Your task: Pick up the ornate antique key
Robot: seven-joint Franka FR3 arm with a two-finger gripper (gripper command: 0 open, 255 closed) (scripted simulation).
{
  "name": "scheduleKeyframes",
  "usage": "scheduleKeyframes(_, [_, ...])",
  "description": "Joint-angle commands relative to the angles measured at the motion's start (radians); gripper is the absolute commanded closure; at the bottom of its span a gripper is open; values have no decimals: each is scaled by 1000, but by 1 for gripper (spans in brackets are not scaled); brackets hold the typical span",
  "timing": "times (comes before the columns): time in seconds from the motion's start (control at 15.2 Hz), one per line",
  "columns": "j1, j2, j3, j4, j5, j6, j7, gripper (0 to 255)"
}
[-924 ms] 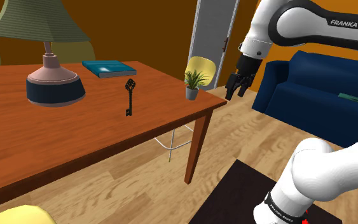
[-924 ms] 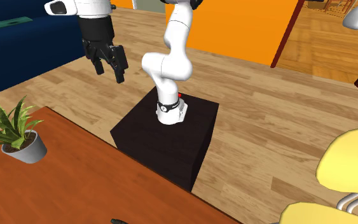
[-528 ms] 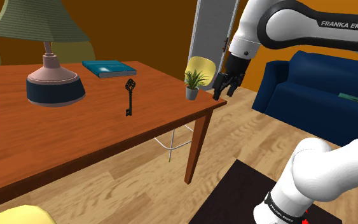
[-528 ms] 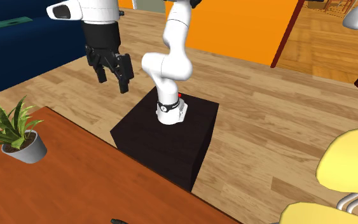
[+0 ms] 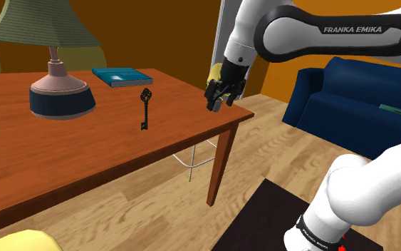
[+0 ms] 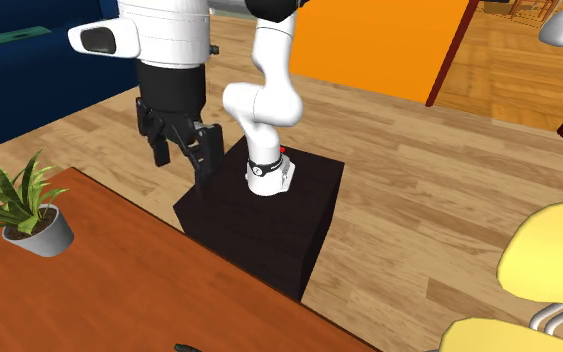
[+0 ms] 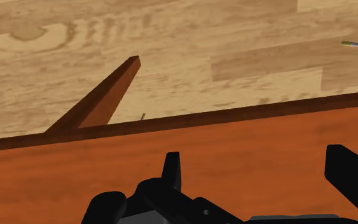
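The gripper [image 5: 217,104] hangs just above the corner of the reddish-brown table [image 5: 85,146], its two black fingers [image 7: 172,169] spread wide apart with nothing between them but table top, table edge and one table leg [image 7: 107,95] over the wood floor [image 7: 203,38]. The ornate dark key [image 5: 144,108] lies flat on the table well apart from the gripper, off toward the shoulder view's left, untouched, with the teal book [image 5: 122,75] and the lamp [image 5: 60,78] farther from the gripper than the key. The small potted plant [image 6: 21,213] stands near the gripper at the table's edge, apart from the fingers.
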Motion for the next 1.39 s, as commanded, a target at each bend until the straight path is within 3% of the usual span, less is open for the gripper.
scheduleKeyframes(0.0, [-1,56,42,41,-14,34,51,0])
scheduleKeyframes(0.53, [-22,308,200,255,-150,114,261,0])
scheduleKeyframes(1.06, [14,622,318,573,-412,75,493,0])
scheduleKeyframes(1.32, [19,631,314,544,-427,109,513,0])
